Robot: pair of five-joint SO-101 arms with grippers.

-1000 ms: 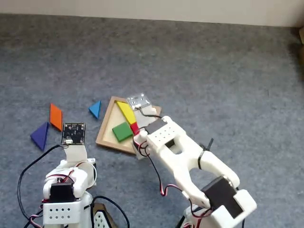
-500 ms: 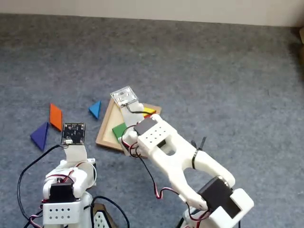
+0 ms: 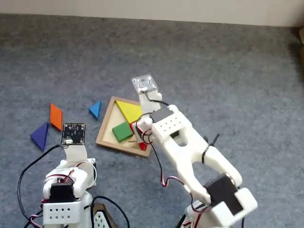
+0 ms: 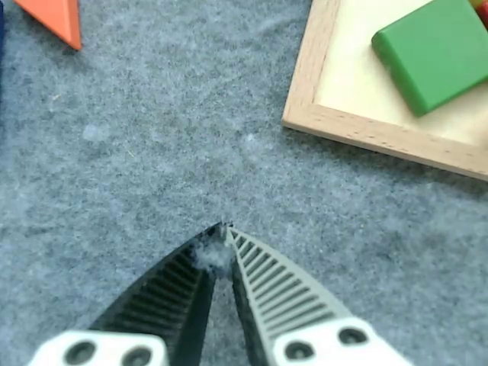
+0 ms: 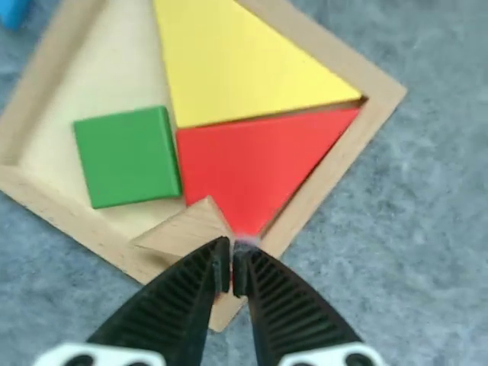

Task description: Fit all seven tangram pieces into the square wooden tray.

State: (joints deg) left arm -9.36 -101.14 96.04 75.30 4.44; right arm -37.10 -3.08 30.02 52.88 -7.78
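Grey worktop [image 3: 228, 66]: wooden tray [image 3: 104, 124] near the middle, orange piece [image 3: 56, 116] and blue triangle [image 3: 95, 109] nearer the left edge. Left end effector [image 4: 221, 232] and right end effector [image 5: 232, 252] are pinched closed, empty.

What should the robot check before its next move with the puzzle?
1. Left gripper free to pick: ok, shut on nothing, over the carpet beside the tray.
2. Right gripper free: ok, shut and empty, over the tray's corner.
3. Yellow triangle and red triangle flat, edge to edge: ok.
4. Green square flat in the tray: ok.
5. Wooden triangle fully seated: cannot tell.
6. All seven pieces in: not ok; the orange piece, blue triangle and purple triangle lie on the carpet.
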